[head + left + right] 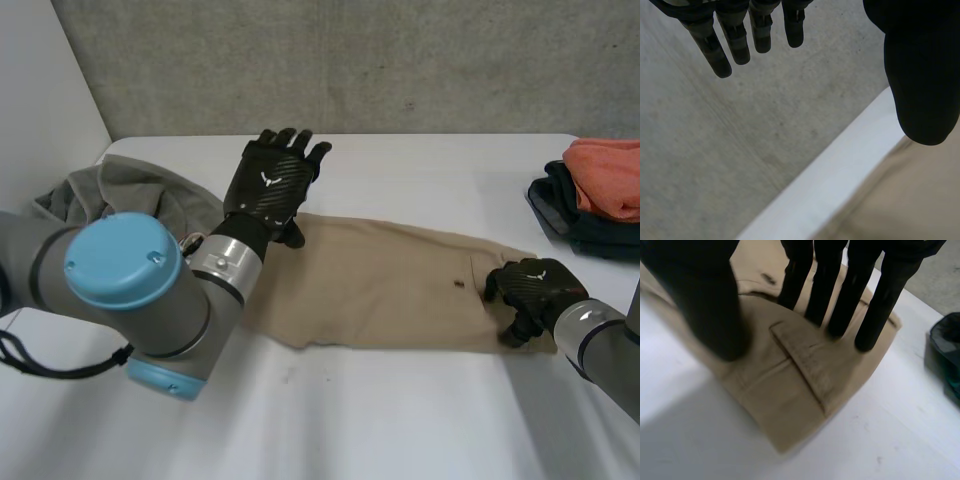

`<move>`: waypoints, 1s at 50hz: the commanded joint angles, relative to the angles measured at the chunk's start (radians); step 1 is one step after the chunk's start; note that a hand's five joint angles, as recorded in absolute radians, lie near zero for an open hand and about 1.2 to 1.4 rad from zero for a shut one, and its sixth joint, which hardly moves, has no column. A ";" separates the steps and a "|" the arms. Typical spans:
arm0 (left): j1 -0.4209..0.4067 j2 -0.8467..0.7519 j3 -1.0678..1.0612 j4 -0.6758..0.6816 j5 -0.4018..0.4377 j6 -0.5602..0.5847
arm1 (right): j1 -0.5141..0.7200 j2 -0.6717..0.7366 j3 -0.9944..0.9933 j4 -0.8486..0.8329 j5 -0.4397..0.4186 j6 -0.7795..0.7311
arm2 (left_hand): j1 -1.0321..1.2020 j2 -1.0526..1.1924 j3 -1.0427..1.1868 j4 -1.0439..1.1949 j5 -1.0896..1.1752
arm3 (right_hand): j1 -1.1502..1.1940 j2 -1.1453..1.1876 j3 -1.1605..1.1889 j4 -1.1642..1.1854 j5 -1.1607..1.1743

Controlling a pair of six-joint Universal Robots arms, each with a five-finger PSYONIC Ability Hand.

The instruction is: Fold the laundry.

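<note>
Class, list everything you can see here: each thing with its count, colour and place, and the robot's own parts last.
trousers: one, beige, flat across the table's middle
heaped garment: one, grey, table's rear left
orange garment: one, orange, on top of the pile at the table's right edge
dark garments: count unclear, dark, under the orange garment
table: one, white
wall: one, grey, behind the table
left hand: one, black, fingers straight, raised over the trousers' left end
right hand: one, black, bent fingers at the trousers' right end
</note>
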 commanded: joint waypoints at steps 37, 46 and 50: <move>0.063 0.258 -0.122 -0.189 0.044 -0.129 | 0.521 0.129 0.014 -0.485 -0.262 -0.693 | -0.019 -0.031 -0.038 -0.029 -0.048 | -0.513 -0.609 -0.594 -0.592 -0.573; 0.041 0.204 0.005 -0.165 0.036 -0.126 | 0.343 -0.160 0.044 -0.439 -0.247 0.187 | -0.018 -0.031 -0.037 -0.029 -0.047 | -0.687 -0.783 -0.768 -0.765 -0.747; -0.018 0.121 0.093 -0.177 0.016 -0.126 | 0.240 -0.196 0.002 -0.291 -0.224 0.351 | -0.009 -0.022 -0.028 -0.020 -0.039 | -0.687 -0.783 -0.768 -0.765 -0.747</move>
